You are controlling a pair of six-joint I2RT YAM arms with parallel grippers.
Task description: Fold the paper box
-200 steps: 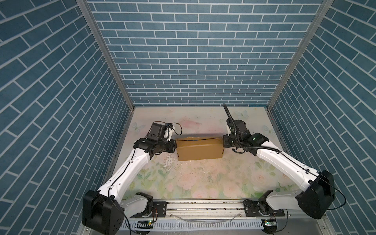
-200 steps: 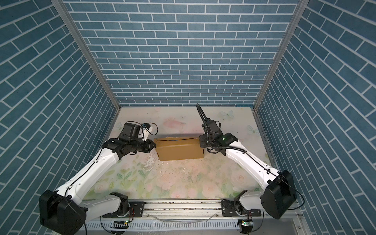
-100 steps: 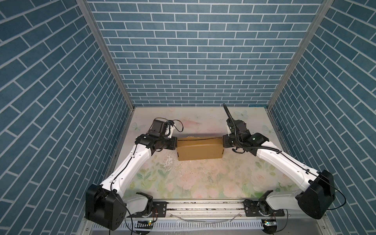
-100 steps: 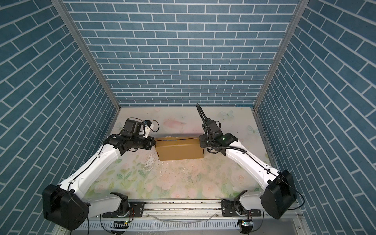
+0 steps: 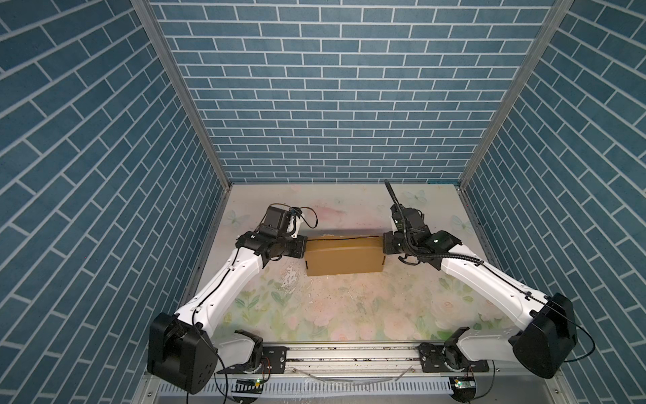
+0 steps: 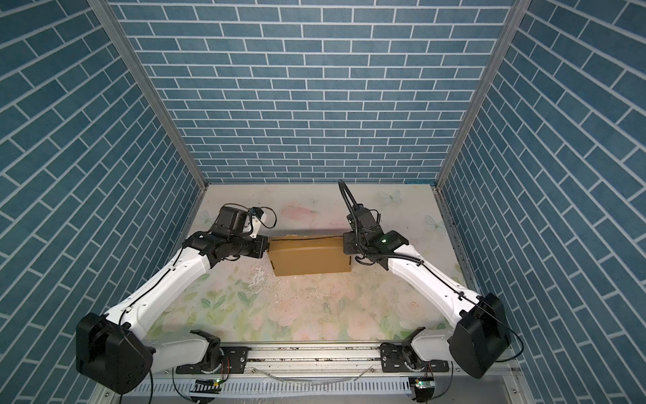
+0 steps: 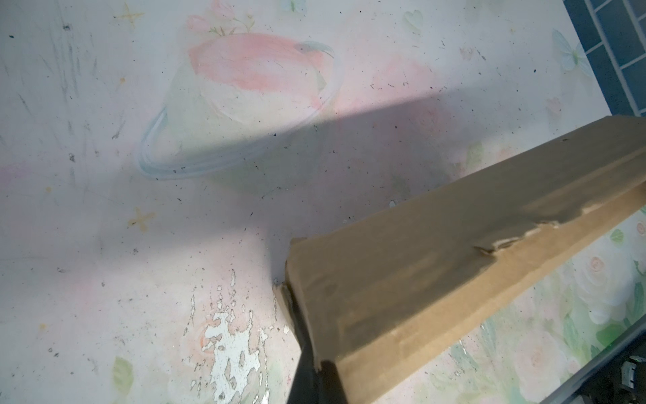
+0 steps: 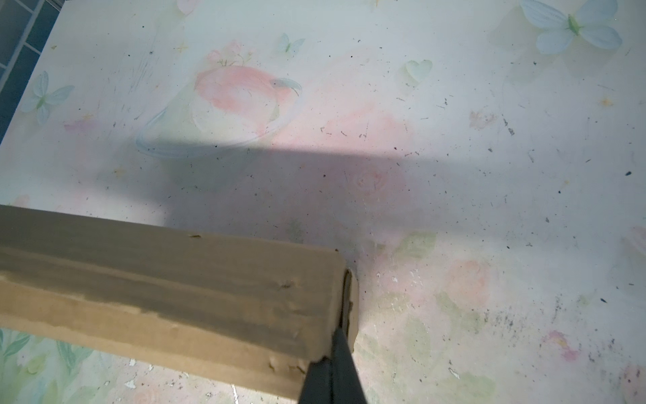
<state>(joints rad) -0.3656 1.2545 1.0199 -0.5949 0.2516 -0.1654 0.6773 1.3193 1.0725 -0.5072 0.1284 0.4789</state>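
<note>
- The paper box [image 5: 344, 258] lies on the desk [image 5: 349, 314] in the middle of both top views, a little below mid-frame. Its long side runs across the picture, and a dark seam shows along its upper edge.
- My left hand [image 5: 303, 247] is at the box's left end and my right hand [image 5: 384, 244] at its right end, so the box sits braced between the two arms.
- Both hands have their fingers drawn together.
- In the left wrist view the dark fingers [image 7: 307, 377] rise from the lower edge of the frame against the corner of the box's end wall.
- In the right wrist view the fingers [image 8: 328, 377] do the same, with a thin cardboard edge showing just beyond them.
- I cannot tell whether either hand has a layer of cardboard pinched or is only pressing on it.
- I judge the matched placement is deliberate. Pushing in from both ends should keep the end flaps tucked and stop the light box from sliding across the desk.
- The box looks nearly formed to me, with walls up and top down, so this reads as a late seating step.
- I find no brand, label or writing on the box. It is plain tan board, with a scuffed, torn paper skin along one long edge in the left wrist view.
- The desk cover carries faded flowers and butterflies but no text.
</note>
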